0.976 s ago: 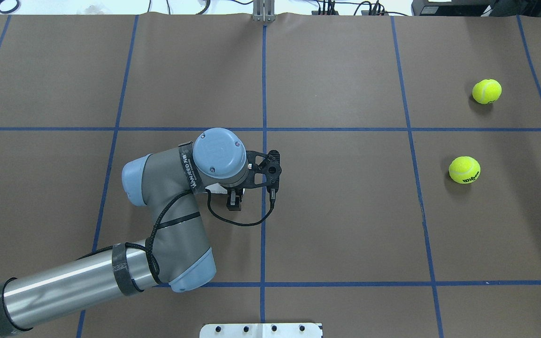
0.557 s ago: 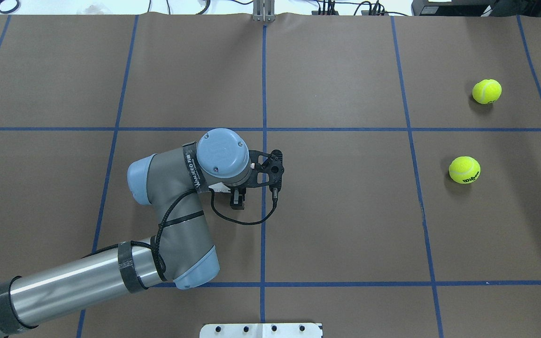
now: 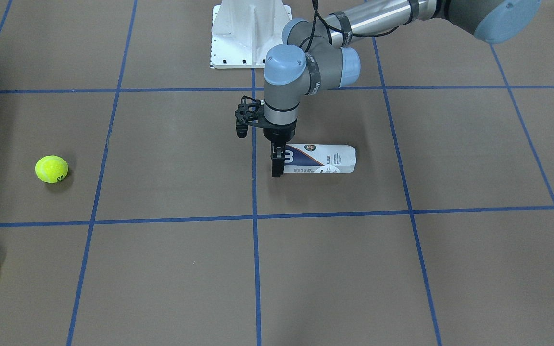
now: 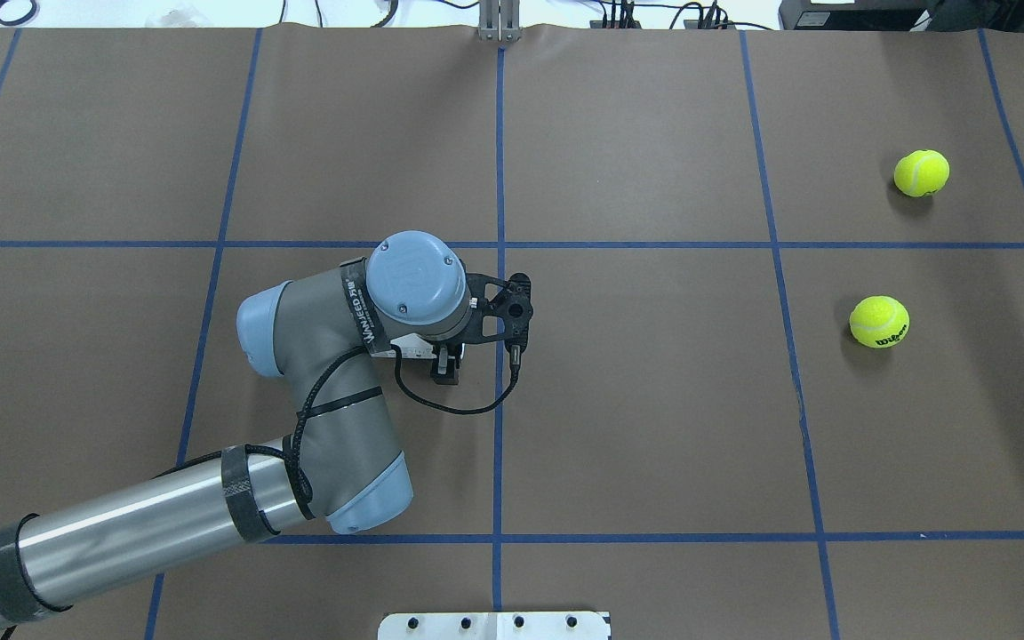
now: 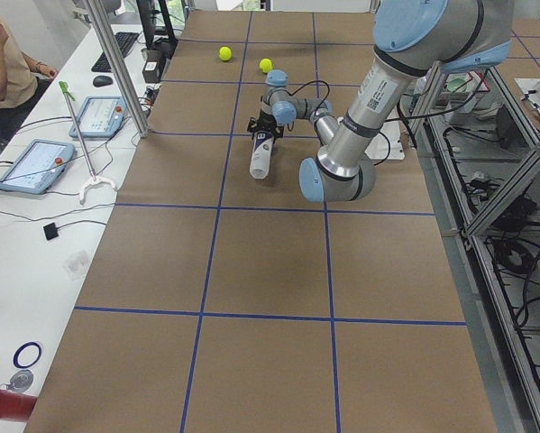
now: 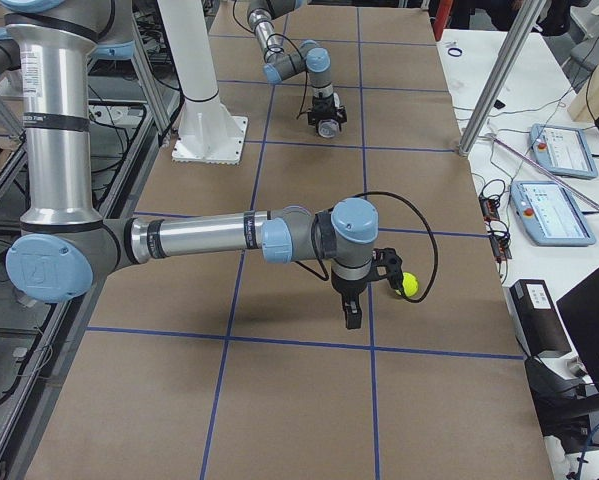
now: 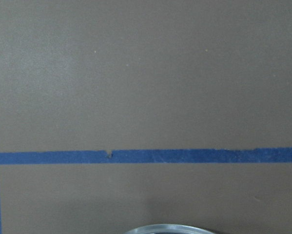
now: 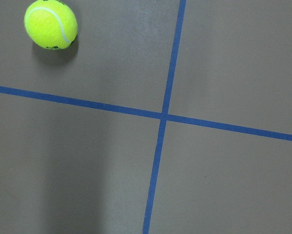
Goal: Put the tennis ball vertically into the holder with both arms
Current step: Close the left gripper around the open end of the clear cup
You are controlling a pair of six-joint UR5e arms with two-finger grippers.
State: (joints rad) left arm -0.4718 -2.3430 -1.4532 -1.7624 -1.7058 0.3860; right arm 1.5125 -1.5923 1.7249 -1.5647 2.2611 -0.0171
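Observation:
The holder (image 3: 322, 159), a clear tube with a navy-and-white label, lies on its side near the table's middle. It also shows in the exterior left view (image 5: 260, 161). My left gripper (image 3: 277, 166) points down with a finger on each side of the tube's rim end and is open. The metal rim (image 7: 170, 229) shows at the bottom edge of the left wrist view. Two tennis balls (image 4: 922, 172) (image 4: 879, 322) lie on the right side of the table. My right gripper (image 6: 351, 318) hangs above the table beside one ball (image 6: 409, 285). I cannot tell whether it is open or shut.
The white pedestal base (image 3: 250, 33) stands at the robot's side of the table. Blue tape lines (image 4: 499, 400) divide the brown table cover into squares. Operator tablets (image 6: 552, 210) and a metal post (image 6: 494, 85) are along the far table edge.
My left wrist and gripper have shifted slightly away from the robot's base, and the elbow has moved with them. The two tennis balls have not moved.

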